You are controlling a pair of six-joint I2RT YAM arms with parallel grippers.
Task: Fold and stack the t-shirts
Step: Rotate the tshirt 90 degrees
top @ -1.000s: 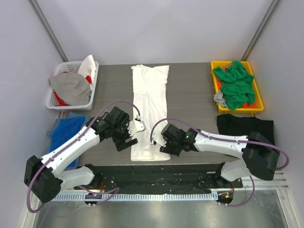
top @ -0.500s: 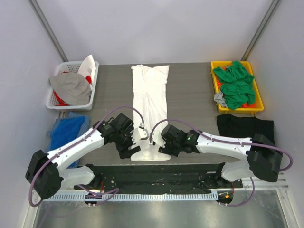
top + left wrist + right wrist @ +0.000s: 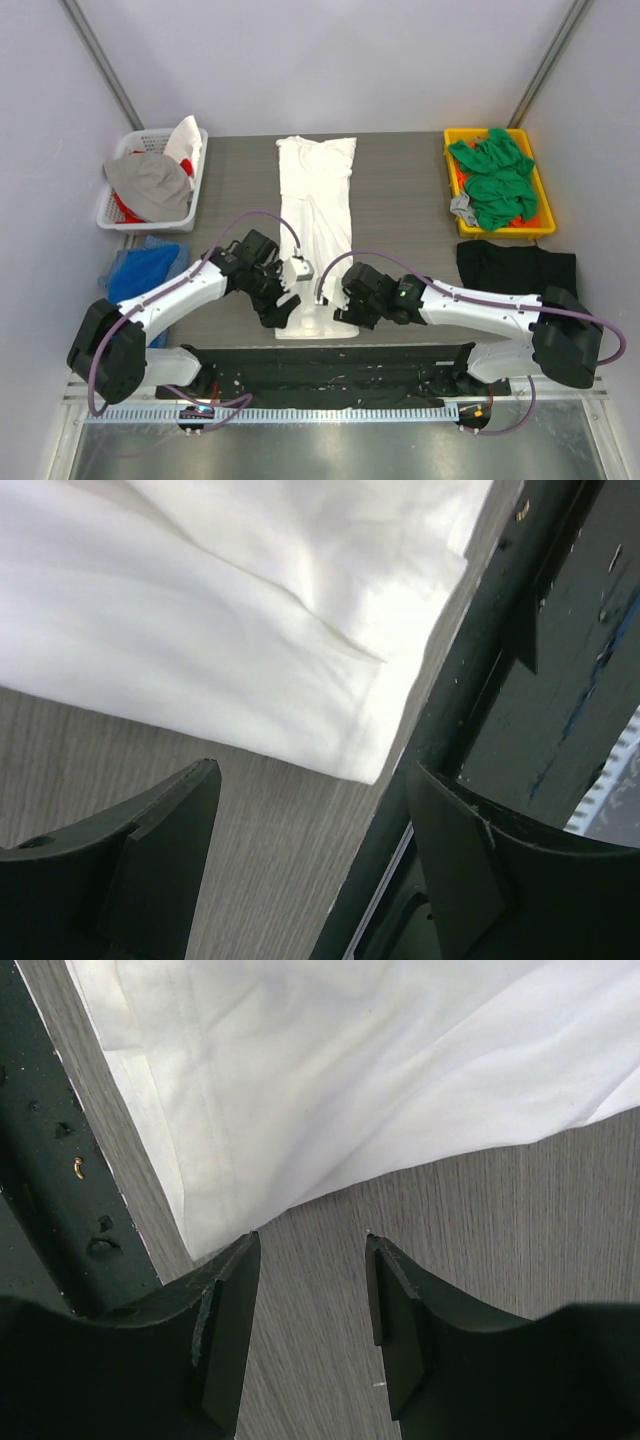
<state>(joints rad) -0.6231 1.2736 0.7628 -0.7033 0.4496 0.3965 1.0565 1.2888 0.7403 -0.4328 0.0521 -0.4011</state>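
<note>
A white t-shirt [image 3: 317, 215] lies folded into a long narrow strip down the middle of the table, its hem at the near edge. My left gripper [image 3: 290, 297] is open and empty beside the hem's left corner, which shows in the left wrist view [image 3: 330, 710]. My right gripper [image 3: 345, 300] is open and empty beside the hem's right corner, which shows in the right wrist view [image 3: 300, 1090]. A black t-shirt [image 3: 515, 268] lies flat at the right. Green t-shirts [image 3: 492, 178] are heaped in a yellow tray [image 3: 545, 215].
A white basket [image 3: 118, 215] at the back left holds grey, red and white cloth. Blue cloth [image 3: 140, 275] lies at the left edge. A black rail [image 3: 330, 365] runs along the table's near edge, also seen in the left wrist view [image 3: 560, 660].
The right gripper has stayed near the right corner of the white shirt's hem; the left one swung in closer to the shirt's left corner. The shirt has not moved.
</note>
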